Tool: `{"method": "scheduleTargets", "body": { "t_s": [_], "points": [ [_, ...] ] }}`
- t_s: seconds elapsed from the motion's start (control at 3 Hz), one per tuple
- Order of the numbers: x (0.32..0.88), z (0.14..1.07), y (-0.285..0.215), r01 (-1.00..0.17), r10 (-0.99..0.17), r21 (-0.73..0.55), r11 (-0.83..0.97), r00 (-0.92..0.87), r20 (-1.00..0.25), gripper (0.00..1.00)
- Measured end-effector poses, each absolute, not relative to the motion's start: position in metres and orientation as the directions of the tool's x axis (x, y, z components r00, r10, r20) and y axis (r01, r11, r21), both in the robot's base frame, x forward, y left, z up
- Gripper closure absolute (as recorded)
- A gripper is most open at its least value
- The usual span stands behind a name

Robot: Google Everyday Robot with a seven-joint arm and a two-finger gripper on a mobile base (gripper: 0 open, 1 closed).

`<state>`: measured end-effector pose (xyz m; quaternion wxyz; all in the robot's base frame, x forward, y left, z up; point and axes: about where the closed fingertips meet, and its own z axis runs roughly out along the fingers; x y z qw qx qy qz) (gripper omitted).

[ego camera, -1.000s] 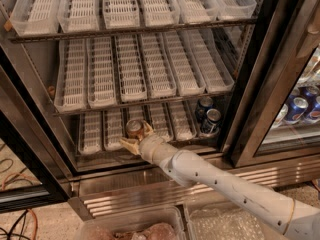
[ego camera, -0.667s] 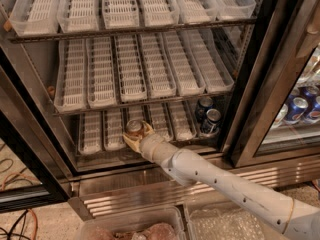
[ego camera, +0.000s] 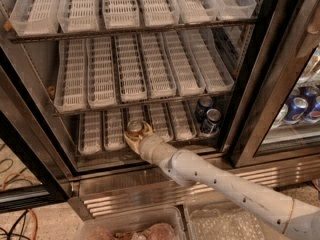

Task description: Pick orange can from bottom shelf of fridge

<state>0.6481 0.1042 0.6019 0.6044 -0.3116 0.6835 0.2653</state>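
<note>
gripper: I'm seeing the tan two-finger gripper clenching around the small orange-brown silver-topped can
position: both sitting at the front of the bottom white-laned rack

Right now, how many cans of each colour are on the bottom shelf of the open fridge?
Orange: 1, the orange can, held by the tool at the bottom shelf.
Dark blue: 2, the dark blue cans at the right end.
Total: 3.
</note>
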Motion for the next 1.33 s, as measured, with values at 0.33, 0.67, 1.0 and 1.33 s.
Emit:
{"method": "scheduleTargets", "body": {
  "t_s": [0.33,0.67,1.0,1.33],
  "points": [
    [0.654,0.603,0.105,-0.752,-0.111,0.015,0.658,-0.116,-0.987,1.00],
    [0.665,0.615,0.106,-0.764,-0.111,0.023,0.645,-0.123,-0.986,1.00],
    [0.653,0.644,0.100,-0.787,-0.121,-0.020,0.616,-0.069,-0.990,1.00],
    [0.619,0.676,0.079,-0.810,-0.114,-0.022,0.585,-0.056,-0.992,1.00]
  ]
}}
